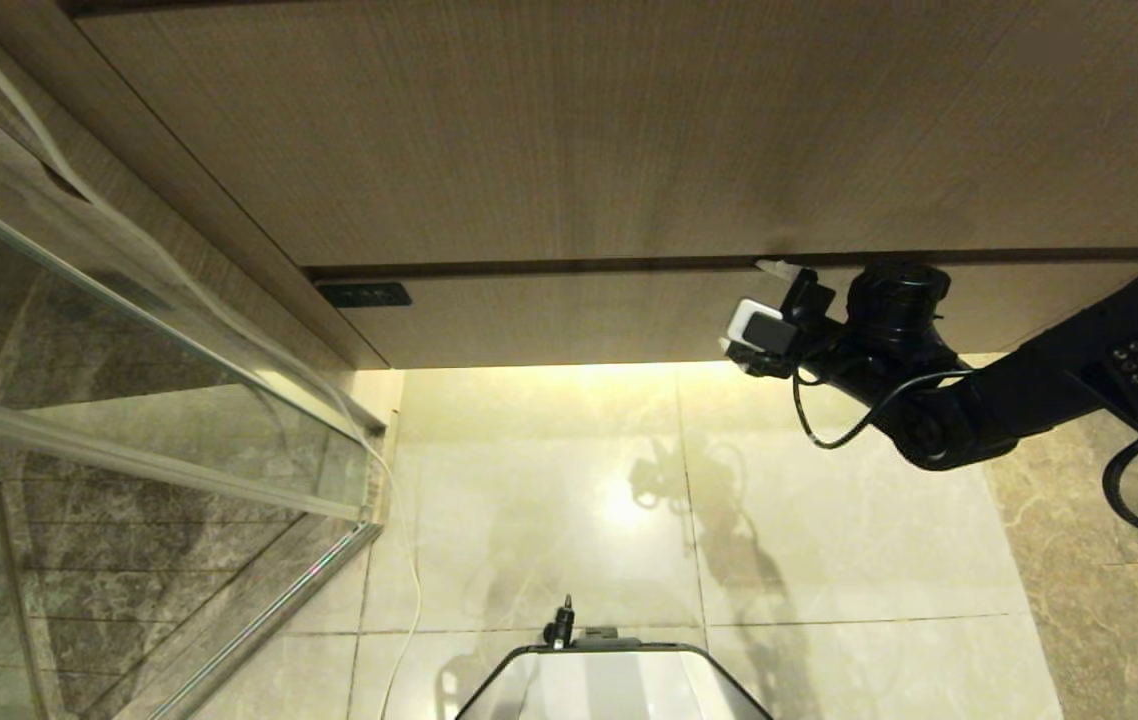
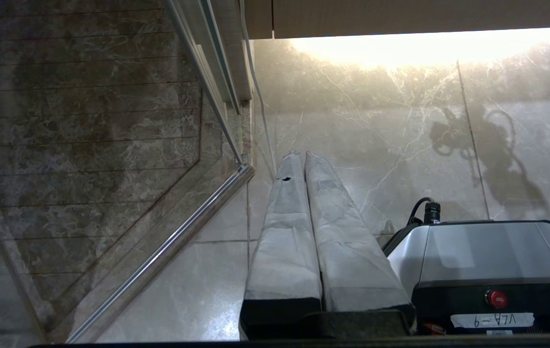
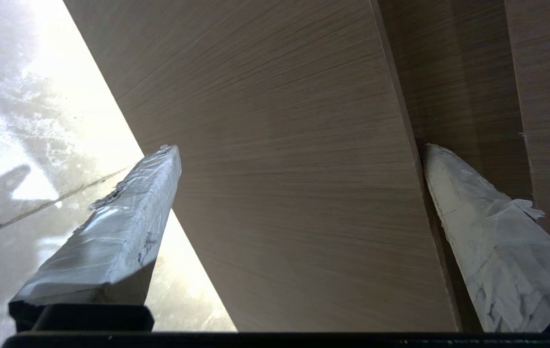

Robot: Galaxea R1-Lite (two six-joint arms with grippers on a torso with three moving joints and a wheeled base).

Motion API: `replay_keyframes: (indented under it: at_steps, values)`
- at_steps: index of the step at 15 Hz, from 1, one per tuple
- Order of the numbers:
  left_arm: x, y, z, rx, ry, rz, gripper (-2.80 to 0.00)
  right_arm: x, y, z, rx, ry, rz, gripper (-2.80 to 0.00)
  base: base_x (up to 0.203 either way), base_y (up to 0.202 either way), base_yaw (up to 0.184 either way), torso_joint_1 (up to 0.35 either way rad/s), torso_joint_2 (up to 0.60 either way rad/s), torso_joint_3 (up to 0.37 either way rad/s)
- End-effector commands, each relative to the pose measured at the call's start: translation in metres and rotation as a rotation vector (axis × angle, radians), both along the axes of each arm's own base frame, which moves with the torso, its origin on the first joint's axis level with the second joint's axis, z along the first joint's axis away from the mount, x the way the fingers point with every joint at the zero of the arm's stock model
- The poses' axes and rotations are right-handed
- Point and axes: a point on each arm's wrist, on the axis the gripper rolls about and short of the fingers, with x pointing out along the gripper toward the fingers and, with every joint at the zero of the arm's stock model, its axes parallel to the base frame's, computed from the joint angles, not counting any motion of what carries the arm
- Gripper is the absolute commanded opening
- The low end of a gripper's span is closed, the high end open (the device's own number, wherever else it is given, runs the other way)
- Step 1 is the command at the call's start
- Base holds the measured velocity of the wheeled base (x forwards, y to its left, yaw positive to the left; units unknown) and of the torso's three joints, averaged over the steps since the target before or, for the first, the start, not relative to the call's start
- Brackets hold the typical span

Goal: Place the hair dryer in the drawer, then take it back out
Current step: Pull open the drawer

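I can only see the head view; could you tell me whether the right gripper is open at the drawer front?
Observer: Yes. In its wrist view the right gripper is open wide, with its fingers spanning the closed drawer front, one by the lit lower edge and one at the dark seam above.
Operator: Thank you. Where is the left gripper, please?
Observer: The left gripper is shut and empty. It points down at the floor, beside the robot's base.

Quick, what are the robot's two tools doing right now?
Left tool: closed, holding nothing, hanging above the floor.
Right tool: open, holding nothing, its fingers either side of the drawer front.
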Motion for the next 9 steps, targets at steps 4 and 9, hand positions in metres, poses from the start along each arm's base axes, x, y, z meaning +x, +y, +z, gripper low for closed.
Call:
replay_keyframes:
  at_steps: [4, 9]
  values:
    - [0.0, 0.0, 0.0, 0.0, 0.0, 0.0, -2.8, 0.004, 0.001, -0.012, -0.027, -0.015, 0.048, 0.0, 0.0, 0.0, 0.0, 0.0, 0.0, 0.0]
    - [0.0, 0.0, 0.0, 0.0, -0.001, 0.0, -2.8, 0.003, 0.001, -0.017, -0.053, 0.008, 0.053, 0.0, 0.0, 0.0, 0.0, 0.0, 0.0, 0.0]
